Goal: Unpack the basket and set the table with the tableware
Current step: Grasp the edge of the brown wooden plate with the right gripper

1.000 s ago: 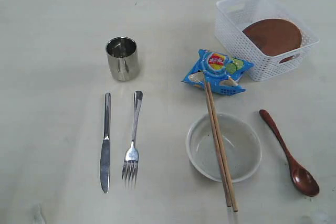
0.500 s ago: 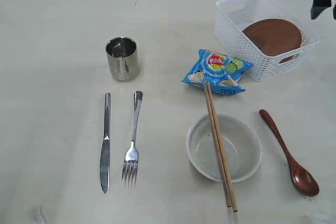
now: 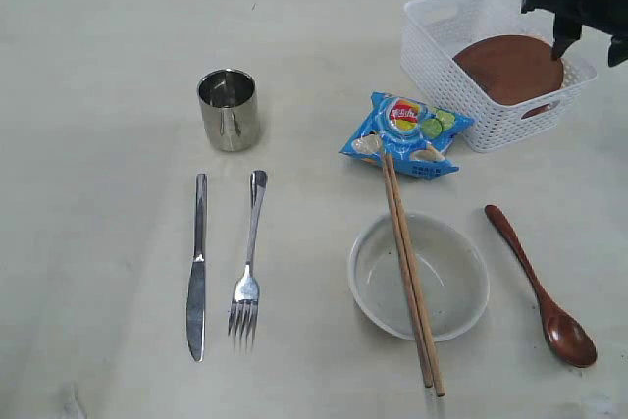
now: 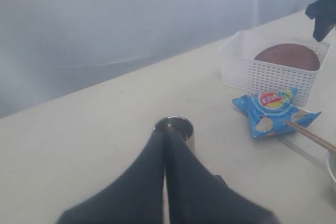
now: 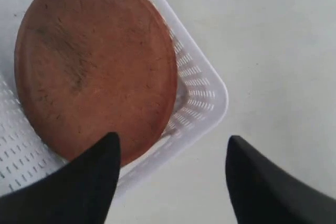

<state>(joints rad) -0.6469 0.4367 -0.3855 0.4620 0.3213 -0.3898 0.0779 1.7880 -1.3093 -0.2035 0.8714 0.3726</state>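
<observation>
The white basket (image 3: 432,58) stands at the back right of the table (image 3: 98,203) and holds the reddish-brown plate (image 3: 505,66) (image 5: 94,61). My right gripper (image 3: 591,46) (image 5: 173,137) hovers open over the basket's right rim, one finger above the plate's edge and the other outside the basket. The tableware lies spread out: steel cup (image 3: 229,110) (image 4: 181,127), knife (image 3: 198,267), fork (image 3: 248,262), white bowl (image 3: 453,291) with chopsticks (image 3: 407,272) across it, and dark red spoon (image 3: 540,287). In the left wrist view, my left gripper (image 4: 165,130) is shut and empty, short of the cup.
A blue snack bag (image 3: 405,132) (image 4: 273,108) lies between the basket and the bowl, and the chopsticks' far ends rest on it. The left arm does not show in the exterior view.
The right gripper swung from the top middle of the exterior view to the right, then dropped over the basket's right rim. Its jaws opened wider.
</observation>
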